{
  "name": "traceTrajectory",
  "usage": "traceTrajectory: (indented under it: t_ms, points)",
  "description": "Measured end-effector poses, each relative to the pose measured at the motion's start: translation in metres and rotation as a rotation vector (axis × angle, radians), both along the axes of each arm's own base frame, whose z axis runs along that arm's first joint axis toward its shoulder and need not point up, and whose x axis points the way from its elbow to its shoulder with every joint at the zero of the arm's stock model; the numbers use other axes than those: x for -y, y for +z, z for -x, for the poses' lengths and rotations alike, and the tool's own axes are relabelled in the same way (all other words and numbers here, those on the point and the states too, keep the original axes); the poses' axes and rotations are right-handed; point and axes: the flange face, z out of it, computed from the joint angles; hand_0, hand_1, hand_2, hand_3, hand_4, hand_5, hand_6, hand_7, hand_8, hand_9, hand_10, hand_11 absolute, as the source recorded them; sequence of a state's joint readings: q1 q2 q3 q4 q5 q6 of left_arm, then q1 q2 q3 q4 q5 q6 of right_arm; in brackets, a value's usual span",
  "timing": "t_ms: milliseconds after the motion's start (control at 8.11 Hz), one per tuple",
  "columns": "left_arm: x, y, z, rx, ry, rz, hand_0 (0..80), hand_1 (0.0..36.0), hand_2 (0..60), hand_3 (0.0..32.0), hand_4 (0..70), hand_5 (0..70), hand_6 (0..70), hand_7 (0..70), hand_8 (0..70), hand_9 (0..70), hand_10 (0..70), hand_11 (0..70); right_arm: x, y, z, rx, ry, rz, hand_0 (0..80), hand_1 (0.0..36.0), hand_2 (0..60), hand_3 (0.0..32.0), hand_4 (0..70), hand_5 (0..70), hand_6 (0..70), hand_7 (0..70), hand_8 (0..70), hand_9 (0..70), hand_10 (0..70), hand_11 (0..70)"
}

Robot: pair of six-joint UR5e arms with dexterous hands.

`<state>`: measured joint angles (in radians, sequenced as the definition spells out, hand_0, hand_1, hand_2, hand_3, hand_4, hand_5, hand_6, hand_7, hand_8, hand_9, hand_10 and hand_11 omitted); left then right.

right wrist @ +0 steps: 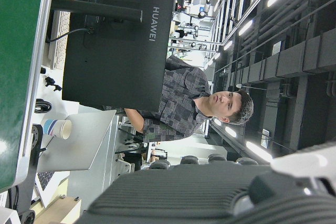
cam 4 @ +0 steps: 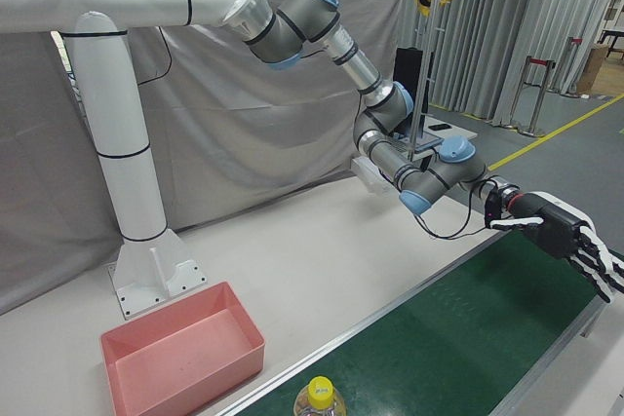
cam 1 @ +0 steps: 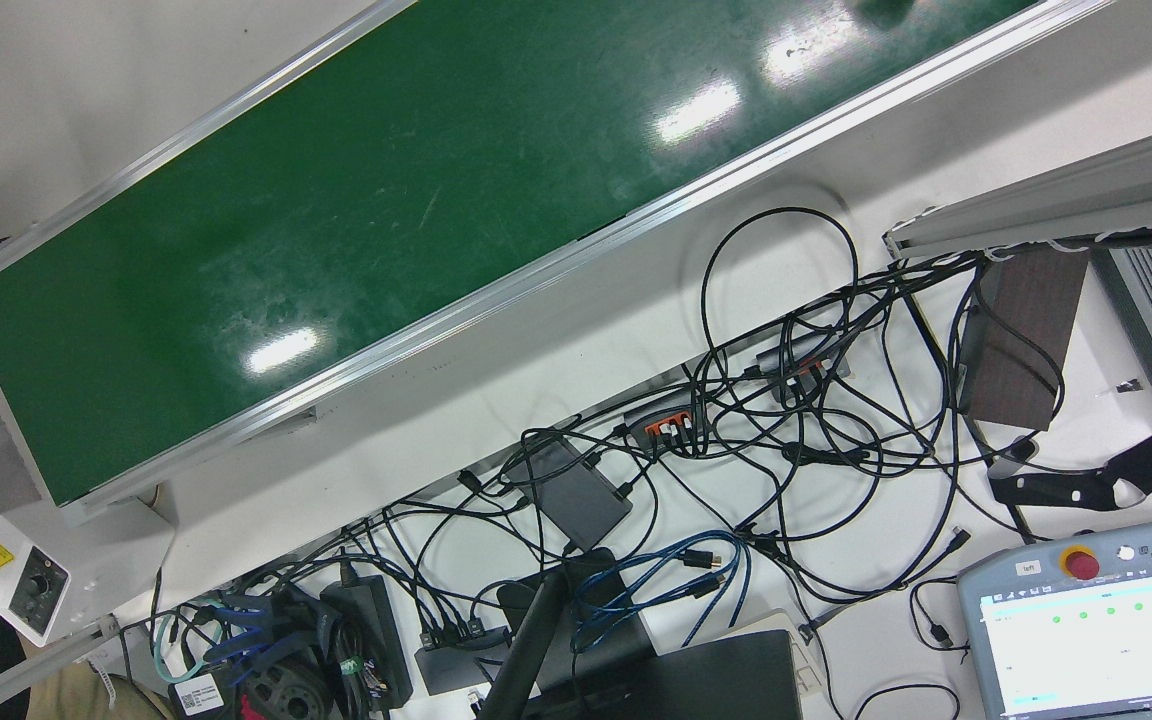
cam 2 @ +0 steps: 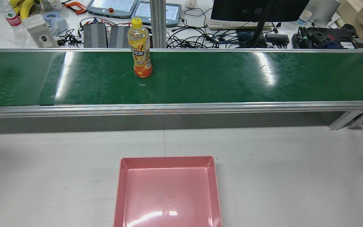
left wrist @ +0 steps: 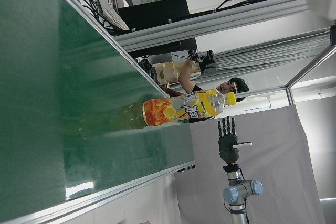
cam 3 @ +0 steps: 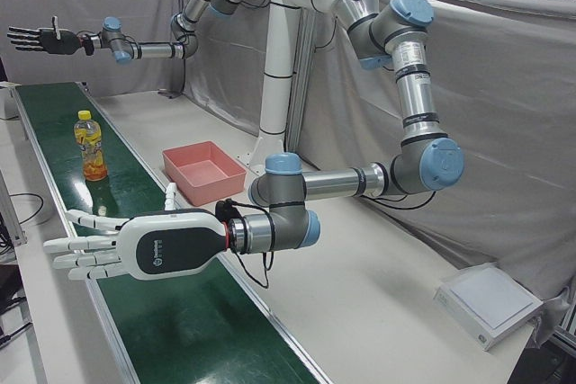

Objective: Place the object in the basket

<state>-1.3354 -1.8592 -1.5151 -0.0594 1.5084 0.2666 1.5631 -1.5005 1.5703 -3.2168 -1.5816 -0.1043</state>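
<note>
Bottle (cam 2: 140, 47) is standing upright on the green belt (cam 2: 200, 78), left of centre in the rear view, well apart from the pink basket (cam 2: 118, 189) on the table (cam 2: 295, 173). Left hand (cam 3: 135, 245) is hovering over the belt, fingers spread flat, holding nothing; right hand (cam 3: 36, 39) likewise open and empty, far off. Judgement: left hand is nearer; wrap the mid-body, keep it upright, lift clear of the belt rail before crossing to the basket.

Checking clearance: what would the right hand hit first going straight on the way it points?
The right hand points across the green belt, above it; beyond, probably the back of the black monitor, though depth is unclear.
</note>
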Motion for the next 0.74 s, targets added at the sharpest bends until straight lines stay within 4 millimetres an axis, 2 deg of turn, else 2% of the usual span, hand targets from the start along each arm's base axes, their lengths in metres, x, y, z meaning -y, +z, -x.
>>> traceTrajectory:
  t_ms: [740]
  points:
    - [-0.019, 0.028, 0.003, 0.01, -0.003, 0.0, 59.0, 0.0, 0.0, 8.2, 24.1, 12.8, 4.6, 1.5, 5.4, 6.5, 6.8, 11.1, 0.0, 0.0, 0.0, -0.001, 0.0, 0.0, 0.0, 0.0, 0.0, 0.0, 0.0, 0.0, 0.0, 0.0, 0.0, 0.0, 0.0, 0.0]
